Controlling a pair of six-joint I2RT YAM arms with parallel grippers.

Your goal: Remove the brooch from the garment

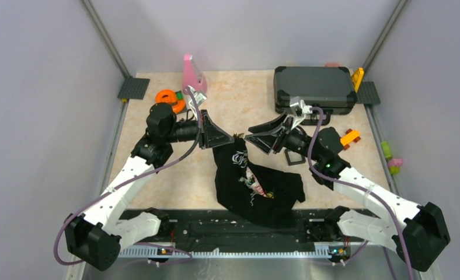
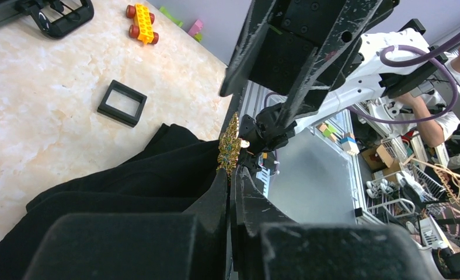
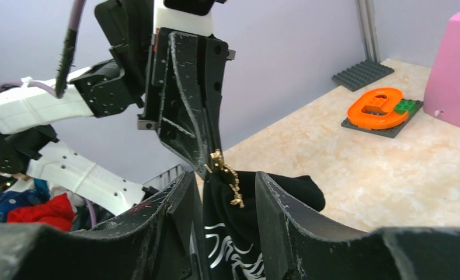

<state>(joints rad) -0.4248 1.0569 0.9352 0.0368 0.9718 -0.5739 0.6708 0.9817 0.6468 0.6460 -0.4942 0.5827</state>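
The black garment [image 1: 257, 186] with white lettering lies near the table's front edge, its top corner lifted. My left gripper [image 1: 231, 137] is shut on that lifted cloth. In the left wrist view the gold brooch [image 2: 229, 146] sticks out right at the fingertips of the left gripper [image 2: 232, 175]. My right gripper [image 1: 248, 137] faces it, open. In the right wrist view the right gripper [image 3: 223, 188] has one finger on each side of the brooch [image 3: 227, 178] and the hanging garment [image 3: 239, 233], not touching the brooch.
A dark grey hard case [image 1: 315, 87] stands at the back right. A small black square frame [image 1: 295, 157] lies beside the right arm. An orange ring on a grey plate [image 1: 170, 99] and a pink object [image 1: 192, 73] sit at the back left. An orange toy [image 1: 350, 137] lies to the right.
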